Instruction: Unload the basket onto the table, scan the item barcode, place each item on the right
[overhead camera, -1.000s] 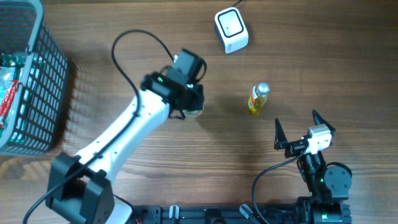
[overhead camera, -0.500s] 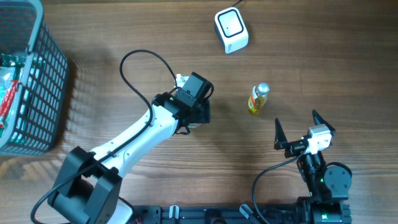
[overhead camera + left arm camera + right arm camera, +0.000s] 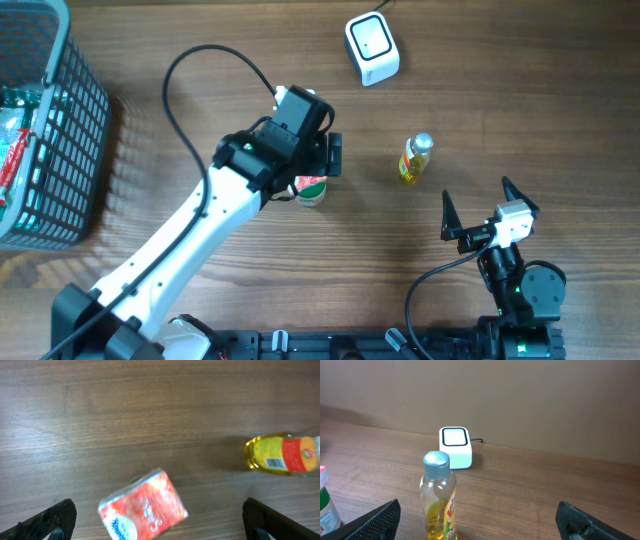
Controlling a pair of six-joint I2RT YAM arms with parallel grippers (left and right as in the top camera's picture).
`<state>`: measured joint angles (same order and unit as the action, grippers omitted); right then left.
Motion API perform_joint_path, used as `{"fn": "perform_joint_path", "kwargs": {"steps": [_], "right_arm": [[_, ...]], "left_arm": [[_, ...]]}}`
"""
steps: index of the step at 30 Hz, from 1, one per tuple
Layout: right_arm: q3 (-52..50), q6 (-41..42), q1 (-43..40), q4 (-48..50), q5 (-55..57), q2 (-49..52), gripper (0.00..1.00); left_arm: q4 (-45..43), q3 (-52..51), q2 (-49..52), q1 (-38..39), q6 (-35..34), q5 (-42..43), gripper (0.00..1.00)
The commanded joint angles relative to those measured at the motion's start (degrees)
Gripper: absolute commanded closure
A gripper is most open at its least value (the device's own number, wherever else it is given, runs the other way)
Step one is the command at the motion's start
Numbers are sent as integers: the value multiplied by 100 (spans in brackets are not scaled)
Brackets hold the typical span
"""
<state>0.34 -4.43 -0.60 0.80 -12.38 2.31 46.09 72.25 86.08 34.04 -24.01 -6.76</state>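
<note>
Left claw [image 3: 159, 512]: fingers spread wide, one at each lower corner of the wrist view. Nothing is between them. It hangs above the red-and-white packet [image 3: 312, 190], which sits free on a green-lidded jar, askew to the line of the fingers.

Right claw [image 3: 476, 195]: also fully spread and empty, parked at the near edge.

Bottle [image 3: 415, 158]: yellow with a silver cap, upright, a short way to the right of the packet. Its barcode shows in the left wrist view.

Scanner [image 3: 371, 47]: white box at the far edge, well apart from both items, window facing up.

Basket [image 3: 60, 130]: far left, with more goods inside.

Judgement: the packet is probably the item in hand. No barcode shows on its visible face, so I cannot tell where the code lies.

Risks from here:
- A blind pick may leave the code face-down or under a finger, so the scanner reads nothing.
- The packet is skewed to the jaws. Closing on a corner would likely spin it or squirt it out, since the wrapper looks soft and slick.
- Too hard a squeeze would crumple the film and wrinkle the code, giving a poor read.
- The bottle stands close by and looks top-heavy. A low sweep of the left arm toward the scanner could tip it and send it rolling.
- The scanner is small and light-looking, so a heavy touchdown could shove it.
</note>
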Motion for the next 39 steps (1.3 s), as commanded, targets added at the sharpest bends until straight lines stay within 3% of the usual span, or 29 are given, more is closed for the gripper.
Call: {"fn": "perform_joint_path", "kwargs": {"steps": [1, 18, 21, 22, 25, 30, 34, 36, 39], "right_arm": [[-4, -7, -39, 13, 46, -26, 0], [-4, -7, -39, 11, 46, -26, 0], [-4, -7, -39, 11, 44, -26, 0], [-4, -4, -39, 13, 44, -26, 0], [-4, -7, -39, 13, 46, -26, 0], [-4, -7, -39, 11, 46, -26, 0], [-4, -4, -39, 13, 46, -26, 0], [-4, -4, -39, 11, 46, -26, 0], [-4, -7, -39, 11, 46, -26, 0]], "left_arm": [[348, 13, 55, -20, 129, 31, 1], [756, -9, 212, -9, 87, 181, 0], [734, -28, 219, -9, -116, 221, 22], [739, -31, 219, -9, -308, 221, 36], [708, -31, 223, -9, -949, 223, 52], [852, -31, 221, -4, -997, 442, 50], [999, -31, 221, -20, -1921, 433, 45], [822, -31, 221, -20, -2723, 433, 40], [616, -31, 221, -20, -2793, 413, 47]]}}
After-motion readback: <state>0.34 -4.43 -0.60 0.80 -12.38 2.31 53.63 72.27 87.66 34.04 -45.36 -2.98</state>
